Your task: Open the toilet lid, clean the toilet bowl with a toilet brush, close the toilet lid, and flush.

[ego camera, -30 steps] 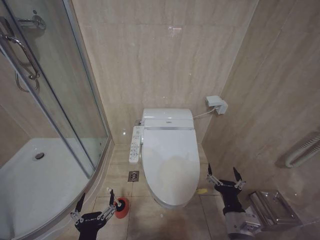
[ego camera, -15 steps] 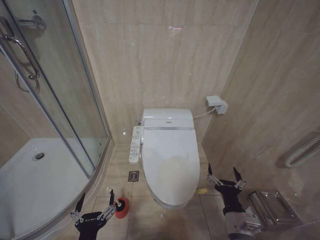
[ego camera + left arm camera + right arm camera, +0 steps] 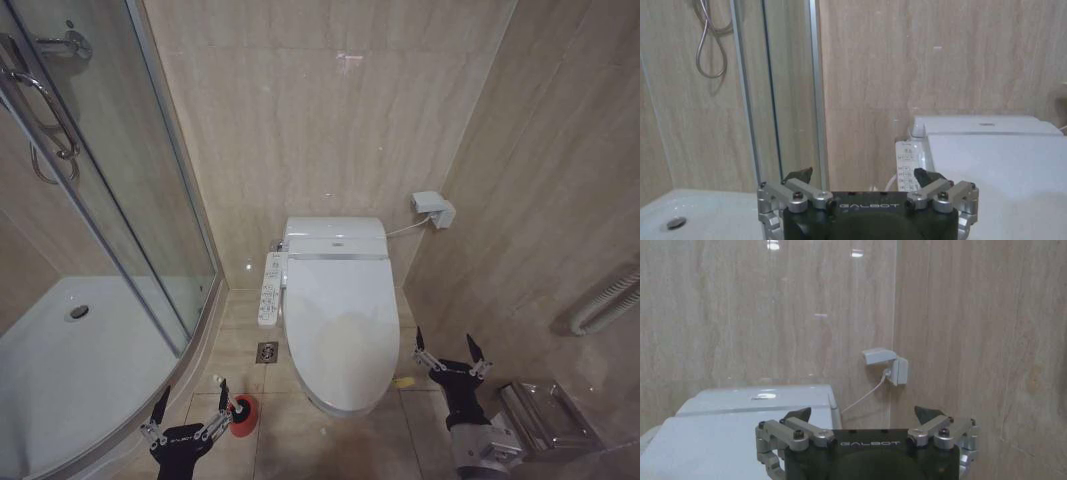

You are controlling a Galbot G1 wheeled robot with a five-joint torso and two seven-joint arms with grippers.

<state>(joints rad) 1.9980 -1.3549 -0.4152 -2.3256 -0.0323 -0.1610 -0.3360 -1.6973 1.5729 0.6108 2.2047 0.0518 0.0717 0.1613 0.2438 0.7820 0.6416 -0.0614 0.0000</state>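
The white toilet lid lies down flat over the toilet bowl, which it hides; the lid also shows in the left wrist view and the right wrist view. A small red holder with the toilet brush stands on the floor left of the toilet, its handle hard to make out. My left gripper hangs open low at the front left, just beside the red holder. On the other side of the toilet, near its front, my right gripper is open and empty.
A curved glass shower enclosure with a white tray fills the left. The control panel sits on the toilet's left side. A wall socket box and a metal paper holder are on the right wall. A floor drain lies left of the toilet.
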